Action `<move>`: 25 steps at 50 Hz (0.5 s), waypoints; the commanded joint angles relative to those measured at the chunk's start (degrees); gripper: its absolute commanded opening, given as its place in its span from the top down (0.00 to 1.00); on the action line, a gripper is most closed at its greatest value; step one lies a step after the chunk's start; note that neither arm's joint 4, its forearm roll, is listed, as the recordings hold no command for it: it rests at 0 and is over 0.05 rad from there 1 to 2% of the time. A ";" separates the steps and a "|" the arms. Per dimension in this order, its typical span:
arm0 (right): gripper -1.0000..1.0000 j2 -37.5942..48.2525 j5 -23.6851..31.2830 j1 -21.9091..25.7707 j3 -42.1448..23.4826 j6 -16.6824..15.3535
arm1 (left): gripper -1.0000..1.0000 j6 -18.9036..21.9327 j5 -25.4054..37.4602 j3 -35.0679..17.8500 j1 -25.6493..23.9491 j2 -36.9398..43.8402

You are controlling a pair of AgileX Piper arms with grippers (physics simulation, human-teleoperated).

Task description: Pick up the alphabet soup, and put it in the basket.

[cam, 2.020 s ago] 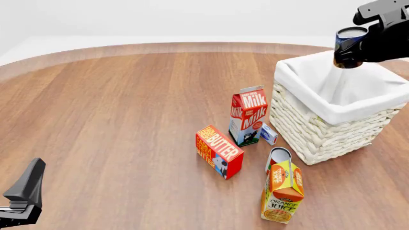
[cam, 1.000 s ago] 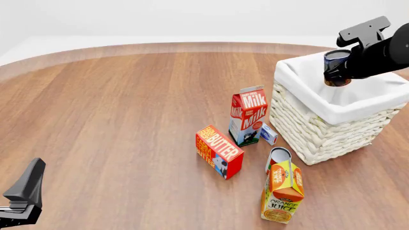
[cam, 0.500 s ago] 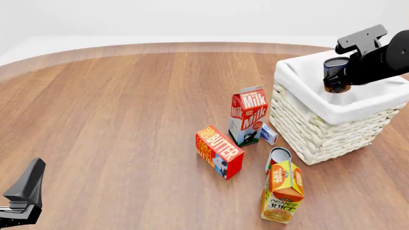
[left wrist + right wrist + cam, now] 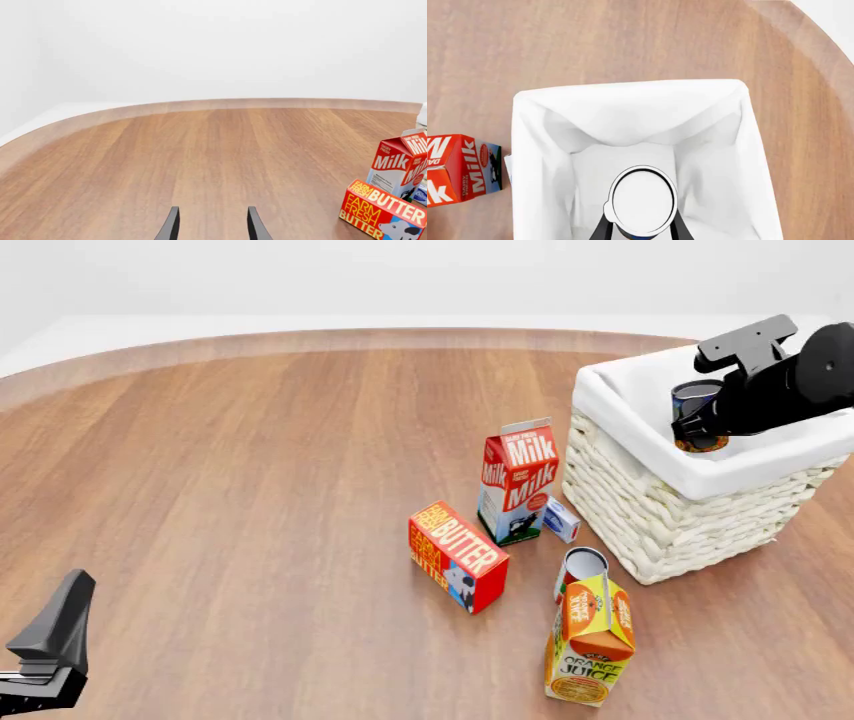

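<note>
We note a rectangular wooden bench (image 4: 267, 460) against plain white surroundings. Right pincer (image 4: 639, 227) pinches the soup (image 4: 642, 200) upright, the can inside the basket (image 4: 641, 510), below its rim. Left pincer (image 4: 211, 225) is spread, holding nothing, low over bare wood.

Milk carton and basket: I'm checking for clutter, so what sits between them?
In the front view, a small blue-and-white box sits on the table between the milk carton and the basket, close by the carton's base.
</note>
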 commanded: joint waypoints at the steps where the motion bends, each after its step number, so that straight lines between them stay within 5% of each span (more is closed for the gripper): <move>1: 1.00 0.20 -0.69 -0.10 0.49 1.12 | 0.00 0.00 0.00 0.00 0.00 0.00; 25: 1.00 1.13 -1.35 -0.70 0.56 1.22 | 0.00 0.00 0.00 0.00 0.00 0.00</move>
